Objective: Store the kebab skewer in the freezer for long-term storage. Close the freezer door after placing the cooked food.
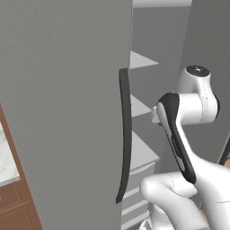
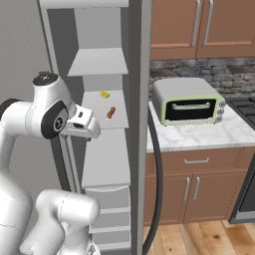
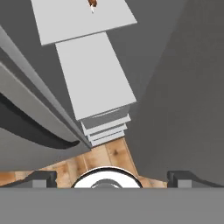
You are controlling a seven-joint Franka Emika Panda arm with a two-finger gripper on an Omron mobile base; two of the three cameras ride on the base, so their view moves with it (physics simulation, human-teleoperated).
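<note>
The freezer [image 2: 102, 62] stands open, its grey shelves showing. The kebab skewer [image 2: 110, 113] lies on a middle shelf [image 2: 119, 122], apart from my hand, which hangs just left of it at the compartment's front. In the hand view the skewer [image 3: 92, 4] sits at the top edge on the pale shelf [image 3: 83, 19], far from my gripper [image 3: 112, 178]. The fingertips [image 3: 40, 177] stand wide apart, open, with nothing between them. A grey door panel [image 1: 63, 112] carries a long dark bar handle [image 1: 126, 134]. In the right base view a door [image 2: 140, 99] shows edge-on right of the shelves.
A small yellow item [image 2: 104, 94] lies further back on the skewer's shelf. Drawers [image 3: 107, 127] fill the freezer's bottom above the wooden floor [image 3: 105, 155]. To the right, a toaster oven [image 2: 187, 102] stands on a marble counter [image 2: 199, 137] between brown cabinets [image 2: 199, 22].
</note>
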